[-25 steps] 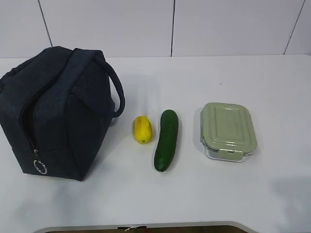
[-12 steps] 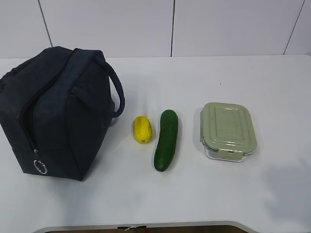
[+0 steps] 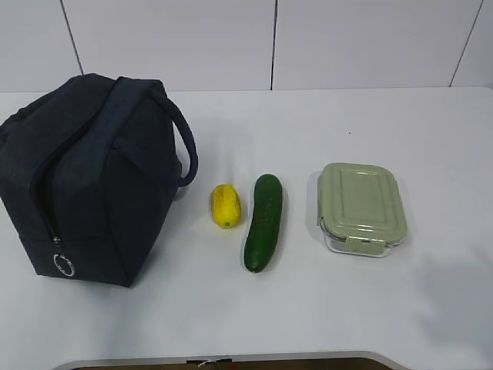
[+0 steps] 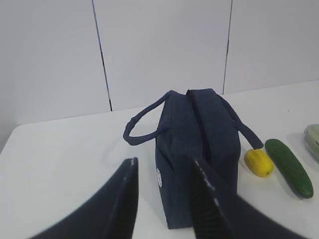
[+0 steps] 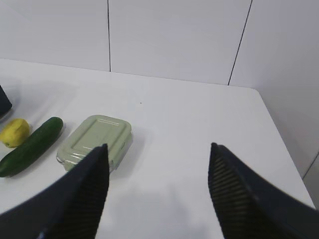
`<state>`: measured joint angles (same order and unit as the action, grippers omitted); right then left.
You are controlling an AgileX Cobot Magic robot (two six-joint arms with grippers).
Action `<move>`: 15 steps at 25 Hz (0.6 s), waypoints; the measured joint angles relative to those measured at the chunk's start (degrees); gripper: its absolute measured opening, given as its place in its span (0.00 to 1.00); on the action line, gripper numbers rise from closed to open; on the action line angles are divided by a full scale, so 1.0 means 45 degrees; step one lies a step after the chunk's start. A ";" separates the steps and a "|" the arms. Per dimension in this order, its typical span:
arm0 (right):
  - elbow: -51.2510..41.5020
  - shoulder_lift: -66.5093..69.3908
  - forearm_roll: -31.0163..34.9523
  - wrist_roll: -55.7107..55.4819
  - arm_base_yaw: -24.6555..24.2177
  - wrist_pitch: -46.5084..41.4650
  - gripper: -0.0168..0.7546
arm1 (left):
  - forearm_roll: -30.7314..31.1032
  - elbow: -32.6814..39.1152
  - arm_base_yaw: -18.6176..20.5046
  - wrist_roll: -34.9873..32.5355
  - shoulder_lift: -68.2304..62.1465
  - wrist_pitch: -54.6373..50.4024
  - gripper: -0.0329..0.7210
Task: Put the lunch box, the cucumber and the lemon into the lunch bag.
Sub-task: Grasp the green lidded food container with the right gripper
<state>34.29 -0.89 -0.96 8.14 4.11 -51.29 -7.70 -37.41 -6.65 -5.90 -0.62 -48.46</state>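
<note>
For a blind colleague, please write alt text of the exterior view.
A dark navy lunch bag stands unzipped at the left of a white table. To its right lie, apart, a lemon, a cucumber and a green-lidded lunch box. No arm shows.

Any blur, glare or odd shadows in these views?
Exterior view: even light, a soft shadow on the table at lower right, no glare. Left wrist view: the left gripper looms blurred; lunch bag sharp. Right wrist view: the right gripper soft-edged.

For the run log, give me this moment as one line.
stage: not started | lunch bag: unzipped | lemon, cucumber, lunch box: on table | left tool, right tool: open, empty
</note>
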 joint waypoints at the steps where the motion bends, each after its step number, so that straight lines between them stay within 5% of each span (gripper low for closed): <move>1: 0.0026 0.0000 0.0000 0.0000 0.0000 0.0000 0.67 | 0.0027 0.0000 0.0000 0.0000 0.0000 0.0000 0.36; 15: 0.1660 0.4415 0.0643 -0.1063 0.0000 -0.2455 0.67 | -0.0038 0.0000 0.0000 -0.0029 -0.1444 0.0049 0.36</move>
<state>41.76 18.98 1.94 3.36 4.11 -62.33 -7.87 -37.41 -6.65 -6.03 -7.12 -48.23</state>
